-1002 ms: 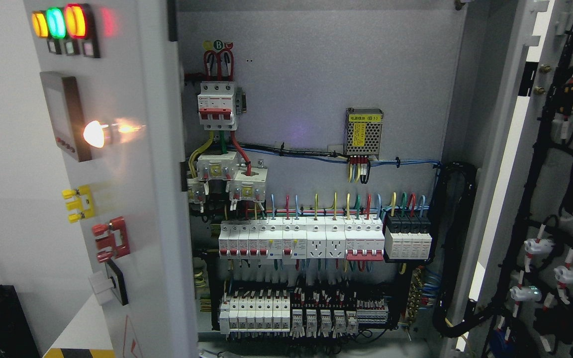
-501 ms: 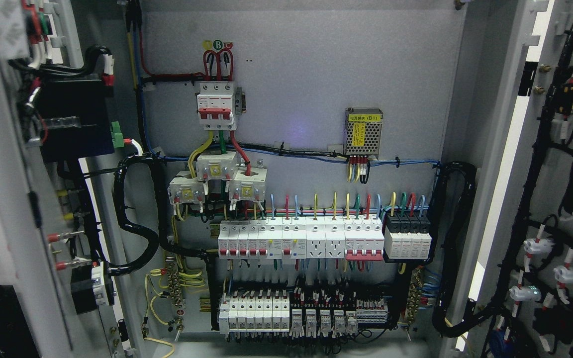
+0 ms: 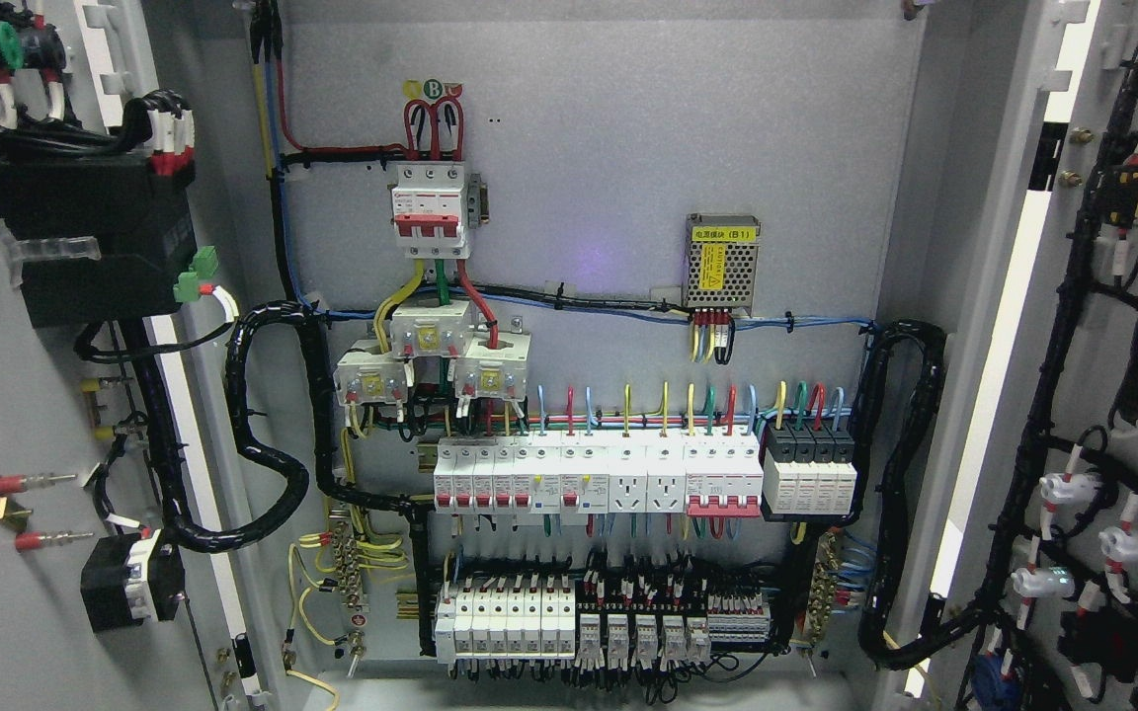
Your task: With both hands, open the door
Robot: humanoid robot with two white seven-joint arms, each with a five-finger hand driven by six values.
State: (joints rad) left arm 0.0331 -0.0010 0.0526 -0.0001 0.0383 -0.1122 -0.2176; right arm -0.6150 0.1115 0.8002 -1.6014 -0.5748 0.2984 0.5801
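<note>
At centre, the cabinet back panel (image 3: 609,128) stands fully exposed: a red-handled main breaker (image 3: 429,209) near the top, a perforated power supply (image 3: 722,262) to its right, and two rows of breakers (image 3: 597,477) lower down. Left door (image 3: 26,395) and right door (image 3: 1122,346) both stand swung wide, each showing its inner face with black wire bundles and the backs of panel parts; the left door fills the picture's left edge, the right door the right edge. Neither hand is in view, so whether each is released, clenched or grasping cannot be told. Judged from this layout, the opening is essentially complete; doing the step well now means easing each door to its stop without overswing, since the black hinge-side harness (image 3: 263,425) loops across the left hinge gap and could be strained or pinched. No bench shows; the cabinet fills the frame, with only bright slivers of the room visible at the hinge gaps.
</note>
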